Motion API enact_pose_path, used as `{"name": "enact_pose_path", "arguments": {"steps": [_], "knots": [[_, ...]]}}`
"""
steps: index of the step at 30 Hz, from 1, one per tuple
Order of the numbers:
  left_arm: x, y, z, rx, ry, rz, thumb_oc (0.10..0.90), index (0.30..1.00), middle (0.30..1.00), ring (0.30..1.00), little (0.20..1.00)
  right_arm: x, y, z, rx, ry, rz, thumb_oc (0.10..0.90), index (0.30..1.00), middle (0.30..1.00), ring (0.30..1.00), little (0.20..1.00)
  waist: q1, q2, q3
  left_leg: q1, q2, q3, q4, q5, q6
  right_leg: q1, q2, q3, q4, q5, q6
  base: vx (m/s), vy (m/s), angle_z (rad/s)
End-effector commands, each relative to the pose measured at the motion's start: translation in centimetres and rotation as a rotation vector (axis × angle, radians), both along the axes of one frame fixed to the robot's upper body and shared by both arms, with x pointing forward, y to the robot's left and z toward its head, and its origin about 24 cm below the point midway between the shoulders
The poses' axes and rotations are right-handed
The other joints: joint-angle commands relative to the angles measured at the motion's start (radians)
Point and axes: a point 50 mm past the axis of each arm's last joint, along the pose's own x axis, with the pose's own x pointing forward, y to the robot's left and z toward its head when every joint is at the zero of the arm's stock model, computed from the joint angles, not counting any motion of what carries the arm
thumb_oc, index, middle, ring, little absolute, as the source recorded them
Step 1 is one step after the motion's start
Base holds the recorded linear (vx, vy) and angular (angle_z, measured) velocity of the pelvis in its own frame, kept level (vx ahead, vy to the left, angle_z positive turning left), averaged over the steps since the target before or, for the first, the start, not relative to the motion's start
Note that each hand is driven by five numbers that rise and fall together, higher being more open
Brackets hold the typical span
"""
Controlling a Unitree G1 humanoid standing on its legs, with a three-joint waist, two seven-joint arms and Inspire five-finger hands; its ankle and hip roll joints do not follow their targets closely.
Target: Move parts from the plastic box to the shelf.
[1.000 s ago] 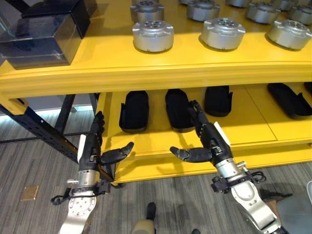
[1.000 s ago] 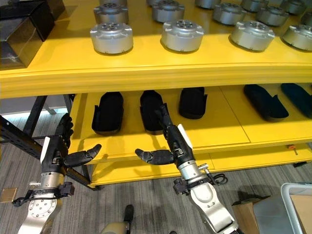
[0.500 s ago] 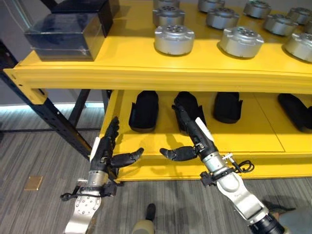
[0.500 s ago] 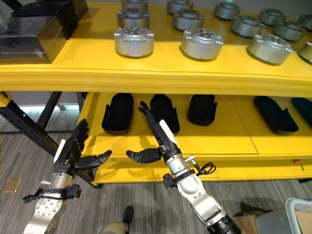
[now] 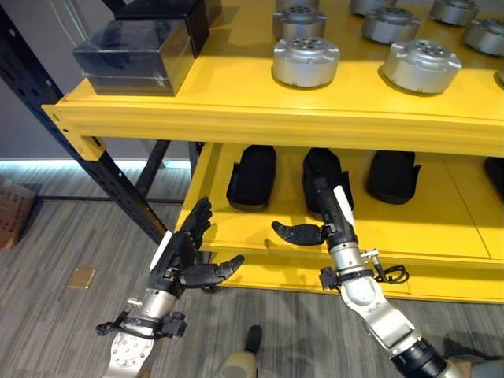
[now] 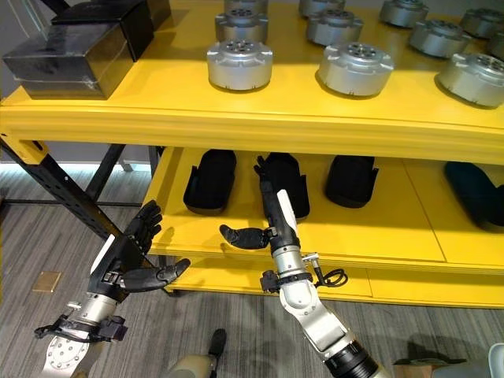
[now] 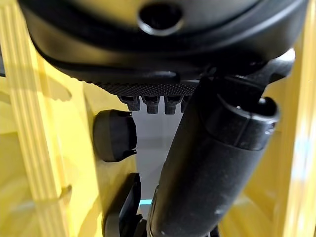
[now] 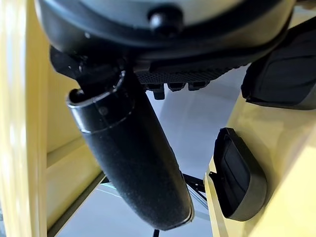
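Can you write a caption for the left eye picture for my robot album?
Both open hands, left hand and right hand, reach toward a yellow shelf holding silver round parts.

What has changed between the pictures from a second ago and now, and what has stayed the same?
Mostly the camera shifted, so the whole shelf slides across the view. Both hands stayed open and empty: the left hand in front of the lower shelf's edge, the right hand over it. The round metal parts and black parts kept their places; nothing was grasped or released.

No legible text, labels, nos. or signs on the yellow shelf, silver parts or dark boxes.
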Motion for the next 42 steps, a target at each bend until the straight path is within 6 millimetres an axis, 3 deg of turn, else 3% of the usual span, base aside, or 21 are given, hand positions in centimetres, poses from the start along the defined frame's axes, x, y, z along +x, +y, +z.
{"name": "enact_pose_path", "arguments": {"steps": [1, 9, 13, 26, 37, 42], "knots": [[1.2, -0.5, 5.3, -0.025, -0.329, -0.084, 0.9, 1.0, 1.0, 1.0, 1.0, 1.0, 1.2, 6.1, 0.106, -0.311, 0.003, 0.9, 1.0, 1.0, 1.0, 1.0, 0.03, 0.003, -0.035, 0.092, 0.031, 0.018, -0.005, -0.149, -0.023, -0.077, 0.033, -0.101, 0.063, -0.023, -0.076, -0.01, 0.025, 0.14], [0.8, -0.7, 5.8, -0.097, -0.355, -0.208, 0.9, 1.0, 1.0, 1.0, 1.0, 2.4, 1.6, 5.8, 0.175, -0.234, 0.006, 0.9, 1.0, 1.0, 1.0, 1.0, 0.06, 0.002, -0.041, 0.083, 0.023, -0.011, -0.006, -0.143, -0.021, -0.068, 0.026, -0.124, 0.061, -0.021, -0.075, 0.02, 0.034, 0.08], [0.9, -1.4, 5.1, -0.144, -0.307, -0.305, 0.9, 1.0, 1.0, 1.0, 1.0, 4.0, 1.6, 5.5, 0.164, -0.219, -0.081, 0.9, 1.0, 1.0, 1.0, 1.0, 0.082, -0.001, -0.038, 0.08, 0.017, -0.03, -0.006, -0.14, -0.014, -0.068, 0.024, -0.138, 0.078, -0.028, -0.08, 0.05, 0.054, 0.14], [0.8, -1.6, 4.5, -0.146, -0.281, -0.331, 0.9, 1.0, 1.0, 1.0, 1.0, 5.4, 0.4, 5.0, 0.117, -0.219, -0.328, 0.9, 1.0, 1.0, 1.0, 1.0, 0.107, 0.008, -0.023, 0.077, 0.007, -0.055, -0.006, -0.136, -0.005, -0.071, 0.018, -0.156, 0.095, -0.029, -0.08, 0.02, 0.022, 0.08], [0.9, -2.0, 4.2, -0.153, -0.26, -0.351, 0.9, 1.0, 1.0, 1.0, 1.0, 5.1, 2.3, 7.2, -0.144, -0.48, -0.262, 0.9, 1.0, 1.0, 1.0, 1.0, 0.122, 0.016, -0.025, 0.078, -0.005, -0.068, 0.002, -0.14, 0.002, -0.07, 0.01, -0.165, 0.108, -0.037, -0.078, 0.02, 0.013, 0.01], [1.0, -2.0, 4.2, -0.155, -0.255, -0.359, 0.9, 1.0, 1.0, 1.0, 1.0, 4.9, 3.4, 7.8, -0.275, -0.535, -0.138, 0.9, 1.0, 1.0, 1.0, 1.0, 0.13, 0.014, -0.026, 0.074, -0.008, -0.074, 0.005, -0.141, 0.001, -0.07, 0.007, -0.171, 0.11, -0.04, -0.077, 0.0, 0.0, 0.0]]}}
